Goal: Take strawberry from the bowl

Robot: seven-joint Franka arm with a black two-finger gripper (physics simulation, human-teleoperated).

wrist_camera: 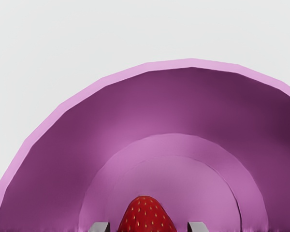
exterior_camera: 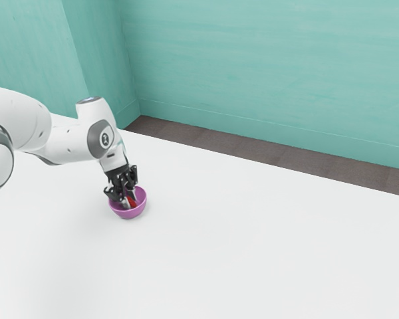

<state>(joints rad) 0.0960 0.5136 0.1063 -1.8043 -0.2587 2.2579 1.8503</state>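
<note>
In the exterior view, here comes the white arm, reaching in from the exterior view's left, bent at the wrist and pointing its black hand steeply down. And the 2 fingers are right down inside the purple bowl, with the red strawberry low between them! The bowl sits upright on the white desk, over on the exterior view's left side. Beyond the desk runs a strip of dark floor, and behind that, the teal wall.

Over to the wrist view, and what a look into the bowl: pale rim curving round, smooth purple sides, a rounder, lighter base. There's the strawberry, bright red and dotted with seeds, inside the bowl. The 2 fingers stand astride it, 1 on each side, parted a little wider than the fruit. A slim gap shows between each fingertip and the red skin, so they're open and have hold of nothing! Outside the rim lies the plain white desktop.
</note>
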